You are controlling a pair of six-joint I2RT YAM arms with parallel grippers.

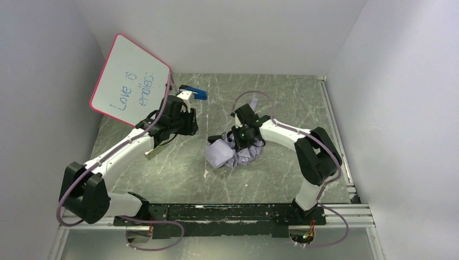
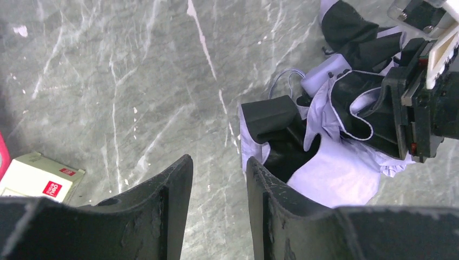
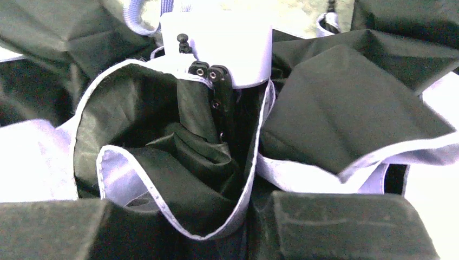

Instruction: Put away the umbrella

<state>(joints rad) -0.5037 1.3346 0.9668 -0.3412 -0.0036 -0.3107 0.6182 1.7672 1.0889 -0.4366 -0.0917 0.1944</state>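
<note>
Umbrella: the umbrella (image 1: 224, 156) lies crumpled about the middle of the bench (image 1: 281, 97), a little toward the near edge; canopy bunched in loose folds, with both lilac and black faces showing
Handle: the lilac handle (image 3: 216, 46) sits at the top of the right wrist view, among the black folds; its wrist loop (image 2: 282, 81) lies on the bench surface just beside it
Right gripper: the right gripper (image 1: 246, 140) is down on top of the heap, pointing at the bench; jaws drawn in on a fold of black-lined canopy, with fabric pressed against both fingers (image 3: 346, 225)
Left gripper: the left gripper (image 2: 219, 162) hovers over bare bench to the left of the umbrella, apart from it; jaws parted, nothing between them
Whiteboard: pink-framed whiteboard (image 1: 130, 81) tilted up at the far left corner; blue handwriting on it
Blue object: blue stapler-like object (image 1: 194, 92) near the far edge, just beside the whiteboard
Box: small pale box (image 2: 38, 176) with a red label, on the bench left of the left gripper
</note>
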